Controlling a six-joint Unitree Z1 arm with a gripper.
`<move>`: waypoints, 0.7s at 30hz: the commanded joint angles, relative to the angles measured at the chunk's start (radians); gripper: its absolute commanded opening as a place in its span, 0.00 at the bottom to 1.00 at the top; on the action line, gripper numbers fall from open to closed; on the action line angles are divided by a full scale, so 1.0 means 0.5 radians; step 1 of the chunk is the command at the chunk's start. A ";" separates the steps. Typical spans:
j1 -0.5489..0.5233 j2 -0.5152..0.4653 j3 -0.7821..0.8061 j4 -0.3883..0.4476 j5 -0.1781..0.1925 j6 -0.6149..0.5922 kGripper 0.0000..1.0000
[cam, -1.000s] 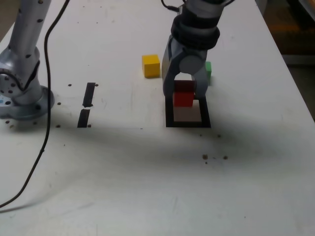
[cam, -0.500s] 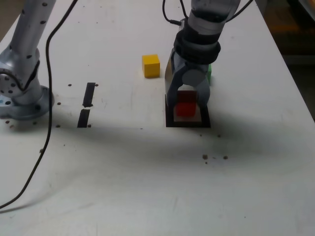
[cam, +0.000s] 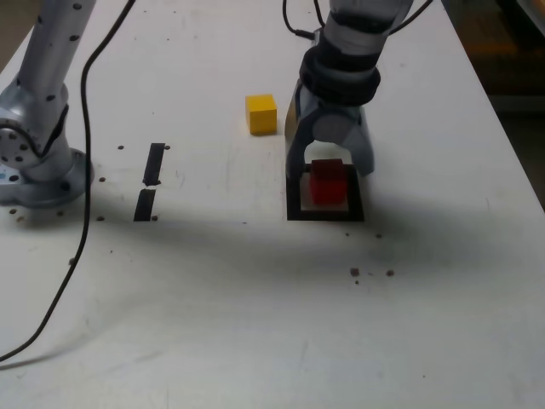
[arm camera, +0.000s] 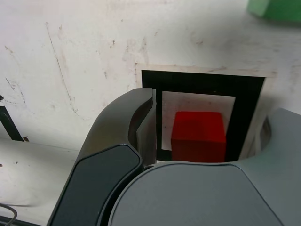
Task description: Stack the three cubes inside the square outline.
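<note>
In the exterior view the nearest stretch of the white table [cam: 255, 341] is bare but scuffed, with a few dark specks [cam: 371, 273] in front of the square outline [cam: 294, 200] and a broad soft shadow running across it. A black cable [cam: 83, 230] curls along the view's left edge. A little farther back, two short black strips [cam: 151, 179] lie end to end on the left, with small holes dotted about them, beside a grey metal base [cam: 38, 162] whose post rises out of frame.

The outline sits flat right of centre. The red cube [cam: 327, 183] rests on its white middle, inside the black border. The gripper [cam: 330, 170] points down over it with its jaws spread to either side; the wrist view shows gaps between the cube [arm camera: 197, 136] and both fingers [arm camera: 141, 122], so nothing is gripped.

Beyond the outline, to the exterior view's left of the arm, the yellow cube [cam: 261, 113] stands alone on the table. The green cube [arm camera: 275, 9] shows only in the wrist view, as a corner past the outline's far side. At the exterior view's far right, brown floor [cam: 515, 77] lies beyond the table edge.
</note>
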 commanded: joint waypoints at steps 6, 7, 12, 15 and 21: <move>0.188 -0.095 -0.310 0.198 0.056 0.223 1.00; 0.221 -0.084 -0.384 0.234 0.065 0.272 1.00; 0.367 0.028 -0.648 0.377 0.060 0.426 0.99; 0.423 0.089 -0.659 0.405 0.054 0.468 0.99; 0.446 0.230 -0.607 0.395 0.060 0.510 0.99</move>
